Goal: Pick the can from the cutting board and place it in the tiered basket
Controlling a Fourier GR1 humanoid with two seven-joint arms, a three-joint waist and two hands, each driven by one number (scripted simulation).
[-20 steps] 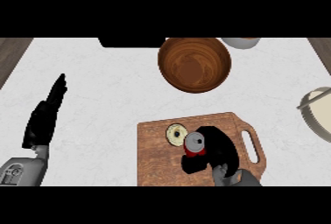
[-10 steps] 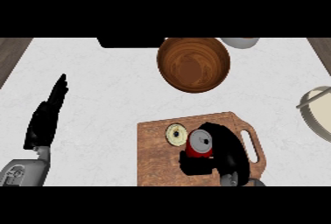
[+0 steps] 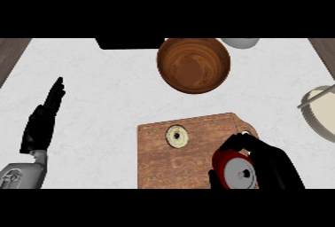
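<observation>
Head view: right robot hand (image 3: pixel 271 166) has pulled the clasped can (image 3: pixel 234 172) nearer over the cutting board (image 3: pixel 170 159), apparently lifted.

**Red can in the right hand**

The can (image 3: pixel 235 172) is red with a silver lid facing the camera, tilted, enclosed by the right hand (image 3: pixel 271 166) whose fingers curl round it, above the wooden cutting board (image 3: pixel 177 164).

You're looking at one cutting board (image 3: pixel 177 155), one red can (image 3: pixel 234 170), one wooden bowl (image 3: pixel 193 64), one small round disc (image 3: pixel 177 135) — and two hands, left (image 3: pixel 40 122) and right (image 3: pixel 274 166).
</observation>
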